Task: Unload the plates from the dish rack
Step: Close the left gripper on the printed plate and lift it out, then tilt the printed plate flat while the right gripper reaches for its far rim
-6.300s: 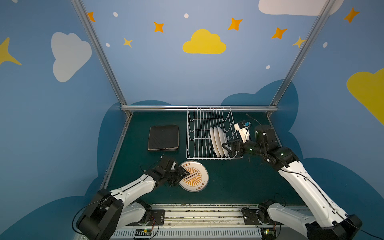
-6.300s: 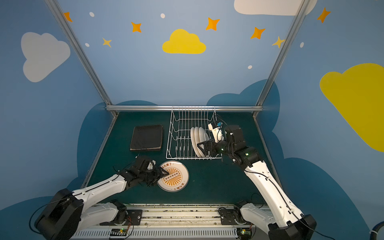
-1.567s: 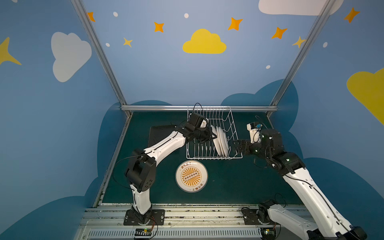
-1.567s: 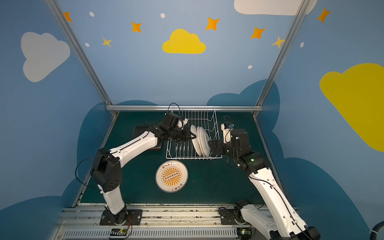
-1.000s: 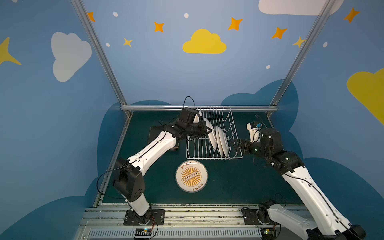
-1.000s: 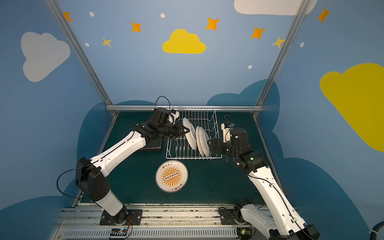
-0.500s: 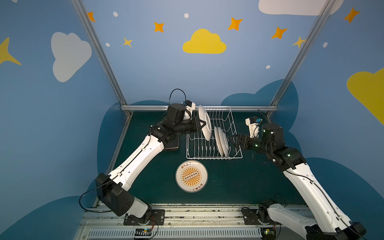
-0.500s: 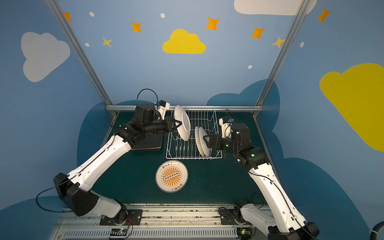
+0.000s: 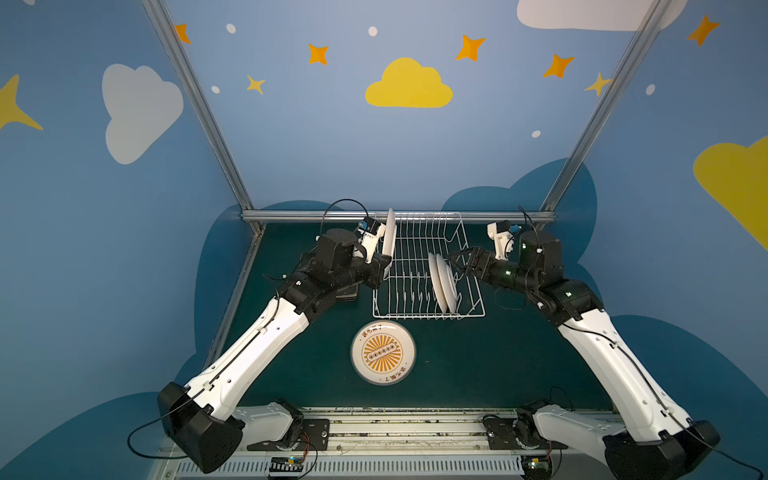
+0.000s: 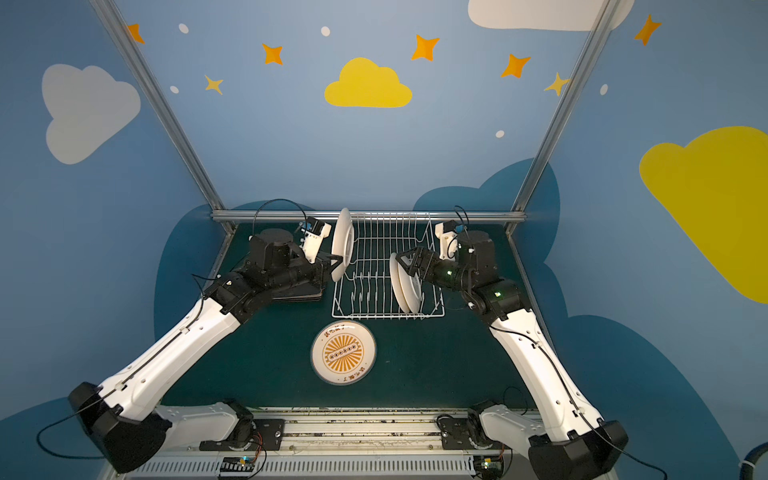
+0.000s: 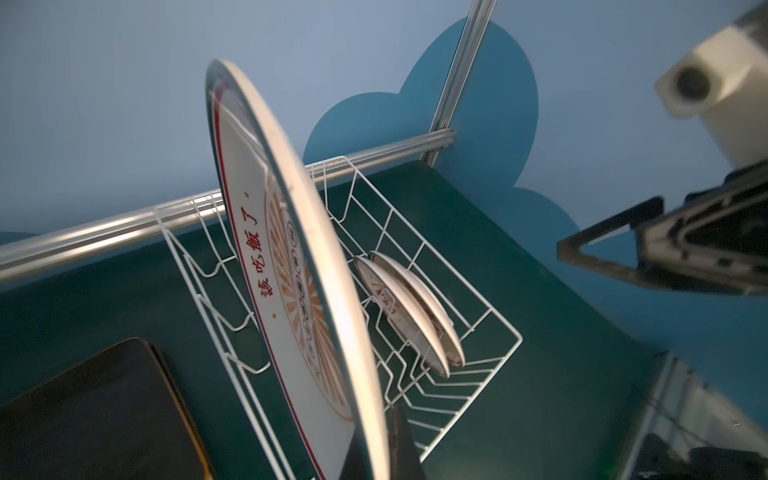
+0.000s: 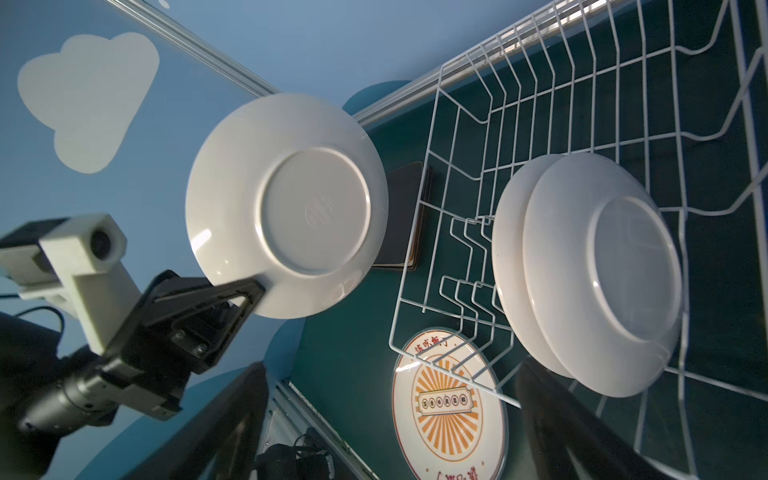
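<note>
My left gripper is shut on the lower rim of a round white plate with an orange sunburst face. It holds the plate upright above the left end of the white wire dish rack. Two more white plates lean together in the rack's right half, backs toward the right wrist camera. My right gripper hangs open just right of them, touching nothing. Another sunburst plate lies flat on the green table in front of the rack.
A stack of black square plates lies left of the rack, largely under my left arm. A metal rail and blue walls close the back and sides. Both arm bases sit along the front edge.
My left gripper has lifted its plate up out of the rack and carried it left. My right gripper has risen a little beside the two racked plates and stays open.
</note>
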Motion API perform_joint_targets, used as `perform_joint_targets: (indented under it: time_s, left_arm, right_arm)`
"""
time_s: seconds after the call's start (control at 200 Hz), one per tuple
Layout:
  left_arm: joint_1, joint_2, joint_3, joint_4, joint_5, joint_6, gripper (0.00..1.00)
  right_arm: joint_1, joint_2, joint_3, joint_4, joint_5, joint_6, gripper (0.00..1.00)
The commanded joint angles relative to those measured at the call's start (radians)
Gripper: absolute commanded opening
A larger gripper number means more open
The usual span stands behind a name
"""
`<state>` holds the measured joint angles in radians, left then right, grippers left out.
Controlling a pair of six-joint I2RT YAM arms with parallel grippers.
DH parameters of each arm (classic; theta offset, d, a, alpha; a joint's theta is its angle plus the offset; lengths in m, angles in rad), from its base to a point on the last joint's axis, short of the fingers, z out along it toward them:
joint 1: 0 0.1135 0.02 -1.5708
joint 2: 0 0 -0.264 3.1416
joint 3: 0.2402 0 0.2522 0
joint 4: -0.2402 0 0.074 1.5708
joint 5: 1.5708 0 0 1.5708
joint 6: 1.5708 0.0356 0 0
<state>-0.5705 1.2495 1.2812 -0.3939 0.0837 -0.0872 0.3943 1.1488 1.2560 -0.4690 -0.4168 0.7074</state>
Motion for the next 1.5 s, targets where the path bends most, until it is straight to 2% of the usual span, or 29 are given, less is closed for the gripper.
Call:
perform_joint_targets:
  time_s: [0.0,0.265,0.666,0.911,1.176,1.317,1.492]
  left_arm:
    - [-0.015,-0.055,-0.022,0.021,-0.044,0.187,0.03]
    - [-0.089,-0.131,-0.126,0.065,-0.032,0.480,0.03]
    - [-0.177,-0.138,-0.185,0.098,-0.142,0.731,0.03]
    - [-0.221,-0.153,-0.237,0.148,-0.197,0.872,0.03]
    - [-0.251,-0.153,-0.272,0.201,-0.248,0.977,0.03]
    - [-0.269,-0.154,-0.295,0.240,-0.269,1.030,0.03]
    - [-0.283,-0.145,-0.315,0.268,-0.310,1.076,0.03]
  right_arm:
    - [0.000,0.020,0.057,0.042,-0.049,0.064,0.92]
    - [0.017,0.084,0.117,0.041,-0.065,0.084,0.92]
    - [0.081,0.141,0.133,0.038,-0.066,0.083,0.89]
    - [0.126,0.158,0.136,-0.043,-0.004,0.047,0.88]
    - [0.141,0.233,0.191,-0.170,0.015,0.037,0.66]
    - [0.147,0.273,0.225,-0.239,0.008,0.034,0.58]
    - [0.150,0.304,0.238,-0.281,-0.021,0.065,0.36]
